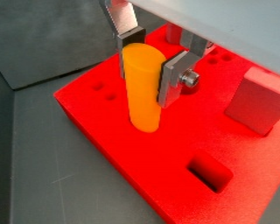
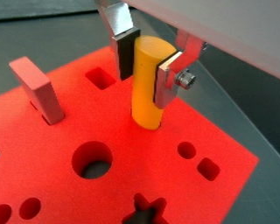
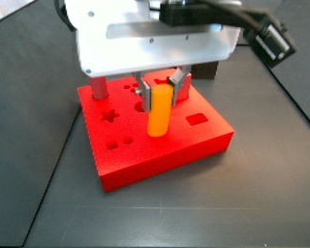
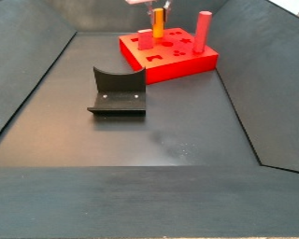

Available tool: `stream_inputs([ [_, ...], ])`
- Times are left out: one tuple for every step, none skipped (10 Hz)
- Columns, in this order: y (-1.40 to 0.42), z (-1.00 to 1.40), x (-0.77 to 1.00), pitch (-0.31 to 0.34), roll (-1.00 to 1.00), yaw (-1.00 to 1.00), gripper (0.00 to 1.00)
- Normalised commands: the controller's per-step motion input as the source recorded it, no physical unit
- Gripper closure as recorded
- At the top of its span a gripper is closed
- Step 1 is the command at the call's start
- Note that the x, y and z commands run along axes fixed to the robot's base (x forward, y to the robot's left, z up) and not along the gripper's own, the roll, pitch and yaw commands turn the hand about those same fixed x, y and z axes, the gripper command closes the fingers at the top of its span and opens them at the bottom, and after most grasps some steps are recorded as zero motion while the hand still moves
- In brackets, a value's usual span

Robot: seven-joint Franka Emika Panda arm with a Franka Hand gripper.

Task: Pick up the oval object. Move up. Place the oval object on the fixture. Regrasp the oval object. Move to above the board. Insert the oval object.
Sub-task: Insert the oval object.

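Observation:
The oval object [image 1: 143, 92] is a smooth yellow-orange peg that stands upright between my fingers in both wrist views [image 2: 149, 83]. My gripper [image 1: 152, 68] is shut on its upper part, with a dark pad on one side and a silver plate on the other. The peg's lower end meets the top face of the red board [image 1: 119, 166], [image 2: 213, 131]; how deep it sits I cannot tell. In a side view my gripper [image 3: 161, 89] hangs over the board [image 3: 158, 155] with the peg [image 3: 158, 111] below it. The dark fixture [image 4: 117, 91] stands alone on the floor, nearer the camera than the board [image 4: 177, 58].
A red rectangular block [image 1: 259, 101], [image 2: 38, 87] stands upright in the board close to my gripper. A tall red cylinder [image 4: 204, 30] rises from the board's edge. Open cut-outs lie around the peg: a rectangular hole [image 1: 209, 172] and a round hole [image 2: 92, 159]. Sloping dark walls [image 4: 27, 84] enclose the floor.

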Motion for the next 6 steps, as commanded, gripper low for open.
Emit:
stream_inputs([
  [0.0,-0.23,0.03,0.026,0.05,0.0,1.0],
  [0.0,-0.2,0.07,0.011,0.01,0.0,1.0],
  [0.0,-0.06,0.09,0.0,-0.02,0.0,1.0],
  [0.0,-0.06,0.0,-0.067,-0.01,0.0,1.0],
  [0.0,0.0,0.0,-0.036,0.0,0.0,1.0],
  [0.0,0.0,0.0,0.0,0.0,0.0,1.0],
])
